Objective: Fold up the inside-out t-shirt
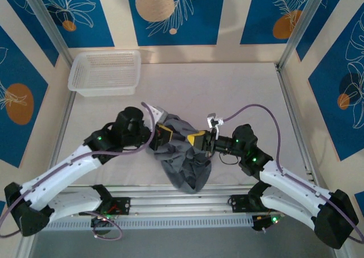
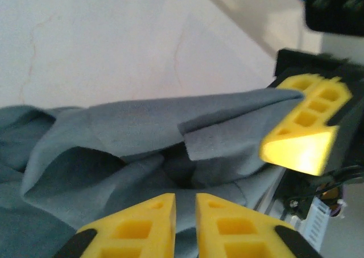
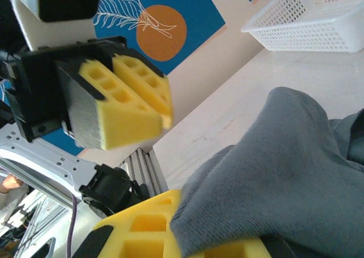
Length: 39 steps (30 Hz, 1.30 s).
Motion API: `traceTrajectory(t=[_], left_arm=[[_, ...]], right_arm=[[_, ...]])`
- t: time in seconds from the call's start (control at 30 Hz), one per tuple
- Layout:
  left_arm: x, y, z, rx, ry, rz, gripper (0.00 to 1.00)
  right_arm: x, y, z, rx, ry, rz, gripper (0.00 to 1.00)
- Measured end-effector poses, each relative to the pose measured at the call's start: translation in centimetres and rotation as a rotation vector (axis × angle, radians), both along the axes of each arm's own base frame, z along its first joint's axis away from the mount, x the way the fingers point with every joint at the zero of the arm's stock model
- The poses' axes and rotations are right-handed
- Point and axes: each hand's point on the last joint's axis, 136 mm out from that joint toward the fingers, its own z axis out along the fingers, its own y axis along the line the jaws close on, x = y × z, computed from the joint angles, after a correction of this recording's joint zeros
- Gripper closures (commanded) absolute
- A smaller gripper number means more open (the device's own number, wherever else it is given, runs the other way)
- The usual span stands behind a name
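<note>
Bright even light, closeups seemingly blurred

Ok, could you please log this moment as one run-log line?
t-shirt: bunched heap, near table edge | right gripper: shut on t-shirt fold | left gripper: slightly open, empty, beside the cloth | basket: far left corner, apart

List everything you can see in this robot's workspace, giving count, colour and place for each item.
t-shirt: one, dark slate-grey, bunched at the table's near middle.
basket: one, white mesh, far left corner of the table.
table: one, off-white, under everything.
wall panels: several, blue with orange discs, around the table.
left pincer: one, yellow fingers, at the t-shirt's upper left, almost shut, gripping nothing.
right pincer: one, yellow fingers, at the t-shirt's upper right, shut on its fabric.
</note>
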Motion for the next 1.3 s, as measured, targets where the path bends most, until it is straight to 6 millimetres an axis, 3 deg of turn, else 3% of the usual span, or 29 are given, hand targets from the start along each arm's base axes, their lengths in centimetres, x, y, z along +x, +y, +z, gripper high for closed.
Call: traceTrajectory(t=[0.2, 0.3, 0.43, 0.6, 0.8, 0.97, 1.07, 1.1, 1.17, 1.2, 1.3], left_arm=[[2.2, -2.0, -6.1, 0.099, 0.174, 0.059, 0.39], [3.0, -2.6, -7.1, 0.080, 0.222, 0.086, 0.36], [4.9, -3.4, -6.4, -0.031, 0.257, 0.121, 0.52], [6.5, -3.9, -4.1, -0.165, 0.256, 0.141, 0.98], [6.6, -3.2, -1.5, -0.255, 0.255, 0.130, 1.00], [5.0, -2.3, 2.1, -0.348, 0.253, 0.075, 1.00], [3.9, -2.6, 2.5, -0.362, 0.277, 0.026, 1.00], [3.8, -2.6, 2.4, -0.361, 0.285, 0.019, 1.00], [3.4, -2.8, 2.4, -0.365, 0.307, 0.006, 1.00], [3.3, -2.8, 2.5, -0.370, 0.314, -0.001, 1.00], [3.2, -3.2, 2.6, -0.385, 0.334, -0.019, 1.00]], right_arm=[[-0.1, 0.1, -0.3, -0.002, 0.018, 0.011, 1.00], [-0.2, 0.2, -0.3, -0.002, 0.019, 0.015, 1.00], [-0.5, 0.4, -0.3, -0.002, 0.019, 0.031, 1.00], [-0.8, 0.7, -0.6, -0.008, 0.033, 0.051, 1.00], [0.8, -0.9, -1.7, -0.007, 0.074, -0.024, 1.00], [4.0, -5.2, -7.0, -0.064, 0.195, -0.217, 1.00], [4.2, -6.6, -9.5, -0.101, 0.236, -0.274, 1.00], [4.1, -6.8, -9.6, -0.104, 0.233, -0.281, 0.98], [3.9, -7.1, -8.8, -0.094, 0.196, -0.296, 0.69], [3.9, -7.2, -8.3, -0.086, 0.182, -0.300, 0.62], [3.6, -7.8, -6.8, -0.081, 0.092, -0.323, 0.61]])
